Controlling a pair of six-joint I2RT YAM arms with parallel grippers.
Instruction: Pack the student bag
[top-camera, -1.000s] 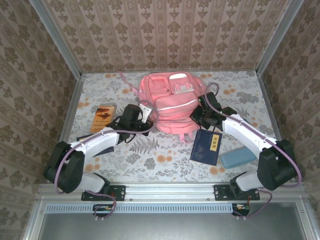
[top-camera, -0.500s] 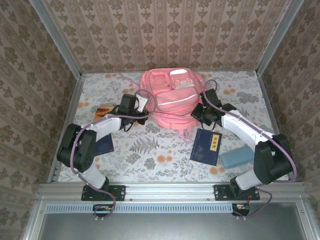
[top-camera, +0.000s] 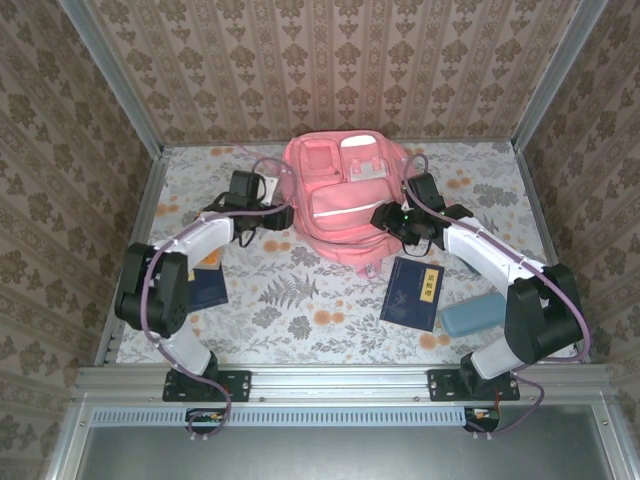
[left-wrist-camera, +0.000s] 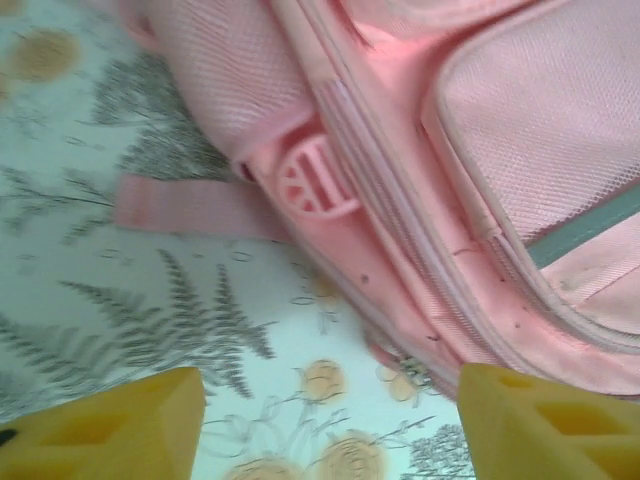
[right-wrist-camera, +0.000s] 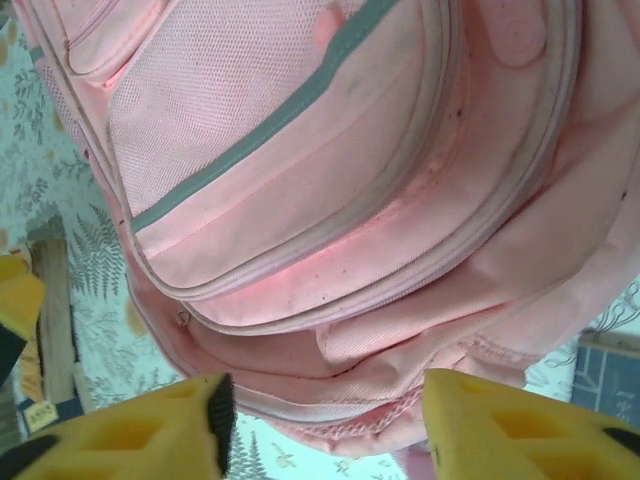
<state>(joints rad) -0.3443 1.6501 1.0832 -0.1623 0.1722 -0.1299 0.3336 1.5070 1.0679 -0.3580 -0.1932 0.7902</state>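
Flanking the student bag (top-camera: 345, 205), the left gripper (top-camera: 278, 216) and right gripper (top-camera: 379, 214) hover with jaws apart, gripping nothing; it lies flat on the table (top-camera: 300, 300), apparently for loading.

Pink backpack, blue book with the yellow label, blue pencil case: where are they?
pink backpack (top-camera: 345, 232), top view, its front pocket.
blue book (top-camera: 408, 298), top view, middle of cover.
pencil case (top-camera: 473, 315), top view, its middle.

The top camera looks down from above and behind the desk's (top-camera: 300, 320) near edge, covering the whole desk. The wrist cameras face the bag (top-camera: 340, 215) close up, left from its left side, right from its right. All three share it.
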